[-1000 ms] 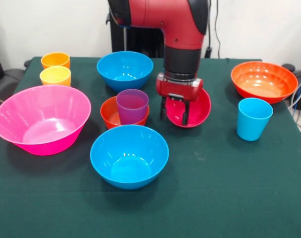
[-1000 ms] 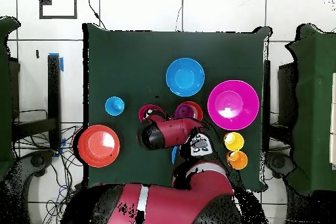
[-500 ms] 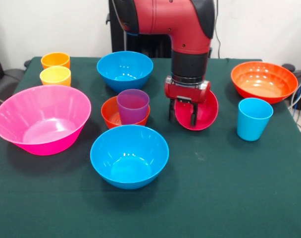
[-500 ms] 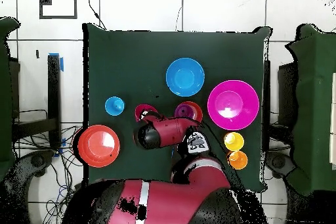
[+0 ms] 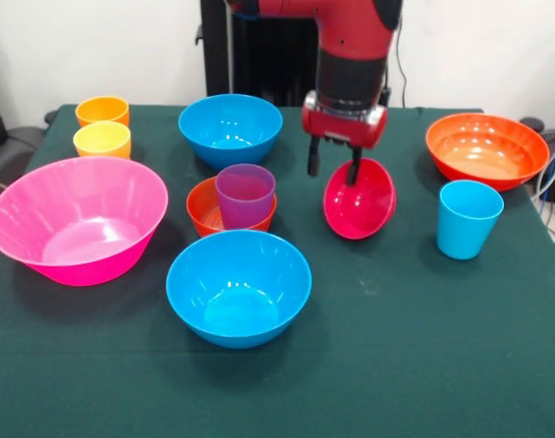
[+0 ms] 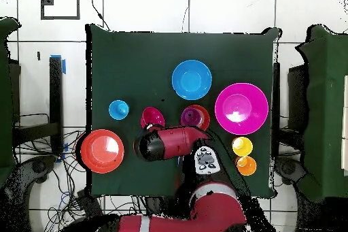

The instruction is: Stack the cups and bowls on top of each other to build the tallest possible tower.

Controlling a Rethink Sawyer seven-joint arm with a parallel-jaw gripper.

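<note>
My gripper (image 5: 332,172) is open above the table's middle, its fingers apart. One fingertip (image 5: 353,173) touches the top rim of the small magenta-red bowl (image 5: 364,205), which is tipped on its side; the overhead view shows it too (image 6: 152,117). The purple cup (image 5: 245,193) stands in the small orange bowl (image 5: 203,212). One blue bowl (image 5: 238,287) sits in front, another (image 5: 230,128) at the back. The pink bowl (image 5: 77,219) is on the left. The orange-red bowl (image 5: 486,149) and light blue cup (image 5: 467,219) are on the right.
The orange cup (image 5: 102,111) and yellow cup (image 5: 102,140) stand at the back left corner. The arm (image 6: 170,142) hides one blue bowl in the overhead view. Bare green cloth (image 5: 424,356) lies along the front.
The gripper has risen and moved a little back toward the robot's base. The magenta-red bowl was already tipped on its side and has shifted slightly right.
</note>
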